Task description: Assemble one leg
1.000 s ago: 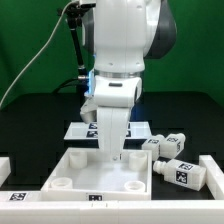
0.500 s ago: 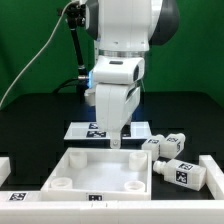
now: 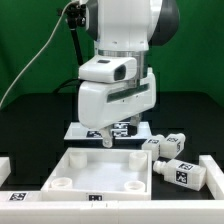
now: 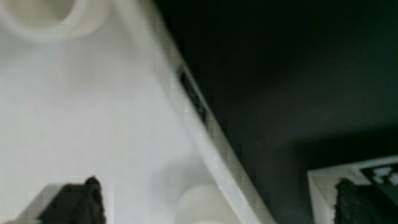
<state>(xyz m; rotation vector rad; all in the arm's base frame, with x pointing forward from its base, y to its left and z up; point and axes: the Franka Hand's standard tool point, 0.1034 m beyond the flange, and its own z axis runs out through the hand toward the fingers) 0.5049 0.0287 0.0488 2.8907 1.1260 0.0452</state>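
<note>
The exterior view shows the whole gripper (image 3: 106,138), tilted above the far edge of the white panel (image 3: 100,168), in front of the marker board (image 3: 76,130). Its jaws stand wide open, and nothing is seen in them.

Three legs lie on the black table (image 3: 40,125) at the exterior view's right, apart from the gripper: two legs (image 3: 172,142) further back, the other leg (image 3: 182,172) just beside the panel's corner.

The wrist view shows part of a leg and two dark fingers, one over the panel (image 4: 89,110).

Round sockets counted: four in the exterior view, two in the wrist view.
</note>
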